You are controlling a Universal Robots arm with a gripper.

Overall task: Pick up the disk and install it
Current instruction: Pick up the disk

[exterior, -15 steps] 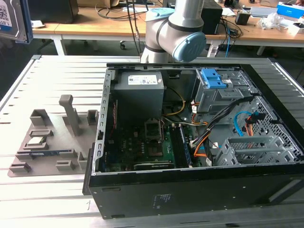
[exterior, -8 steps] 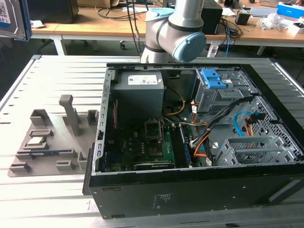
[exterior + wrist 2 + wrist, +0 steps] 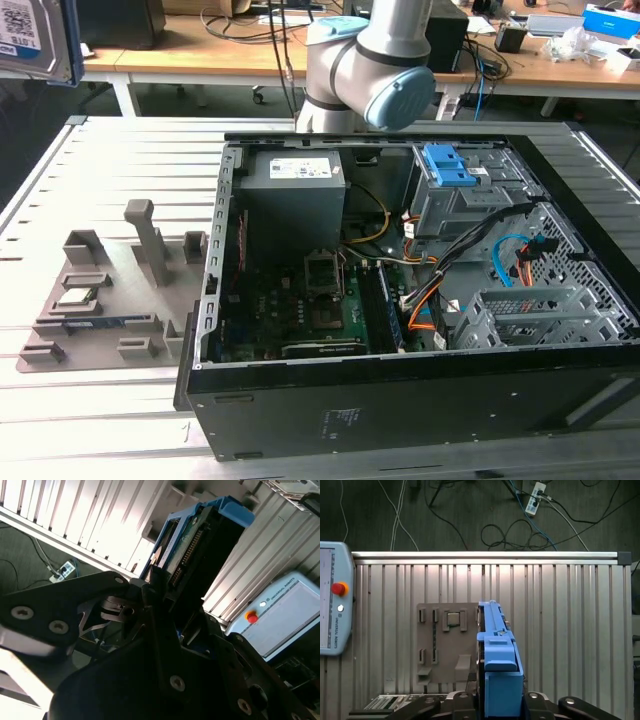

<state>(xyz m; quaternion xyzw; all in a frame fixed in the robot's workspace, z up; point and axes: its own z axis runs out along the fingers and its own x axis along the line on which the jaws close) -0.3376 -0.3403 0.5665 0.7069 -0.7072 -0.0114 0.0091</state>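
status of work, read across the exterior view from its left to its right.

1. pick-up: done. disk (image 3: 33,40) raised clear of the table (image 3: 130,160), high at the exterior view's far left, label face toward the camera. clamped in the gripper (image 3: 497,702), jaws closed from both sides onto the blue carrier bracket (image 3: 500,680), nothing else in the grasp.

2. grey fixture plate (image 3: 115,285) flat on the table at the exterior view's left, below the held disk and well apart from it. small silver chip (image 3: 78,297) seated in one of its pockets (not the task's part).

3. installation: not done. open computer case (image 3: 400,400) at the centre and the exterior view's right, side panel off, board and cabling exposed. drive cage (image 3: 450,205) with blue latch (image 3: 447,165) toward the case's far side at the exterior view's right. judged to be the likely mounting place, though not confirmed by the pictures. well apart from the disk, with no contact.

arm pose: tool end out over the table at the exterior view's left, with the fixture plate beneath. judged from the first wrist view as pointing down, disk hanging on edge with its long side toward the plate. arm (image 3: 375,60) joints bulked behind the case at the top centre of the exterior view.
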